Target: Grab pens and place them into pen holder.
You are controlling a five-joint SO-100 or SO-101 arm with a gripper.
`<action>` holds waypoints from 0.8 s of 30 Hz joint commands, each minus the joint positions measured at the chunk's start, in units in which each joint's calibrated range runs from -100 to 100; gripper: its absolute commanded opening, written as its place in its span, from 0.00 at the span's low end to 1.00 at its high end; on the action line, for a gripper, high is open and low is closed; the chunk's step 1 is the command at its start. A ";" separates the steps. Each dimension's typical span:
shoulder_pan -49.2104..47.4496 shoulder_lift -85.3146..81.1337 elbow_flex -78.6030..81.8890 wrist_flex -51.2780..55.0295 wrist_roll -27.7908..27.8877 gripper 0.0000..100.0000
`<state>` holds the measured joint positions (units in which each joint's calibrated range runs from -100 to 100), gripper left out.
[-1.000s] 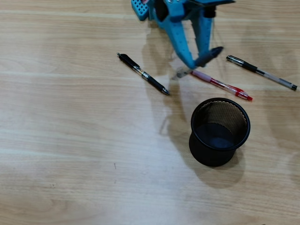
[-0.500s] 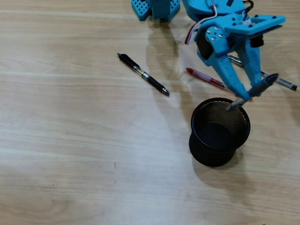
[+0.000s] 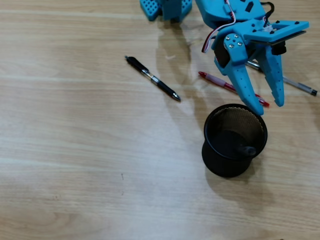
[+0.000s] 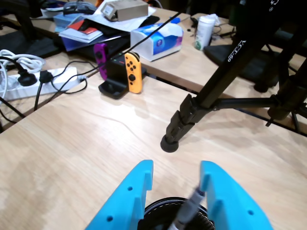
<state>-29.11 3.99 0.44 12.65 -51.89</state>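
Observation:
The black mesh pen holder (image 3: 222, 167) stands right of centre in the overhead view. A grey-and-clear pen (image 3: 246, 150) stands inside it, its end leaning near the front rim. My blue gripper (image 3: 269, 106) hovers open just above the holder's far rim, holding nothing. On the table lie a black pen (image 3: 152, 78), a red pen (image 3: 220, 82) and a black-capped clear pen (image 3: 297, 86); the arm partly covers the last two. In the wrist view the grey pen (image 4: 189, 207) rises out of the holder (image 4: 163, 202) between my gripper's (image 4: 176, 167) spread fingers, close to the right one.
The arm's blue base (image 3: 165, 9) sits at the table's top edge. In the wrist view, a black tripod foot (image 4: 169, 143) rests on the table ahead, and a game controller dock (image 4: 120, 72), cables and a tissue box (image 4: 158, 40) lie farther back.
The gripper carried the grey pen from the table near the red pen to above the holder, then opened. The pen has dropped into the holder.

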 commanded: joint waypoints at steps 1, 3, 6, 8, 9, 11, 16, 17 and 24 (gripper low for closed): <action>-0.20 -0.98 -0.99 -0.85 -0.16 0.08; 0.17 -1.23 0.10 -0.85 0.16 0.07; 0.62 -3.78 2.90 -0.57 0.31 0.06; 1.63 -6.24 5.98 1.52 0.47 0.04; 2.09 -7.77 7.07 3.53 1.15 0.03; 3.09 -11.08 8.24 9.45 2.72 0.02; 7.30 -19.24 6.43 31.96 7.33 0.02; 8.40 -20.51 5.26 37.60 8.27 0.02; 18.18 -25.35 -7.32 74.23 20.89 0.02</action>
<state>-15.58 -17.84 -0.27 72.21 -36.49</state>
